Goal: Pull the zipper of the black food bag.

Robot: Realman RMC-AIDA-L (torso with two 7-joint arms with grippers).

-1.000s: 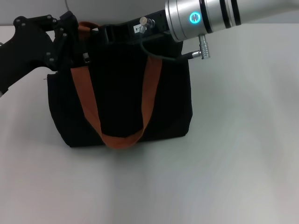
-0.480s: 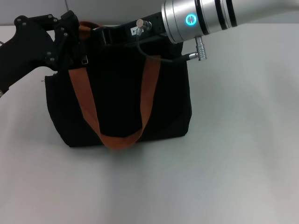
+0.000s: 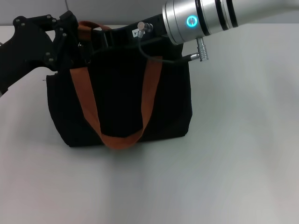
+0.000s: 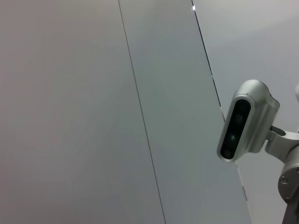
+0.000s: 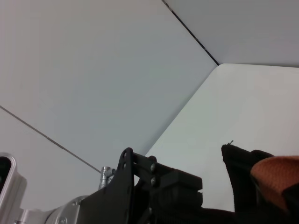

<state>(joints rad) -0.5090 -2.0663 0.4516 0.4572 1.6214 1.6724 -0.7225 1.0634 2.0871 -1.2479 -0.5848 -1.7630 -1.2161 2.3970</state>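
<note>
A large boxy black fabric food bag (image 3: pixel 121 102) stood upright on the plain white worktop (image 3: pixel 233 154), its rust-orange webbing handle strap (image 3: pixel 119 137) drooping down the near face. At the bag's far left top corner sat the left hand (image 3: pixel 70 39), black and pressed against the top edge. The right hand (image 3: pixel 110 35) lay along the far top edge beside it. Whether either hand was open or closed could not be told. The zipper pull was not discernible.
</note>
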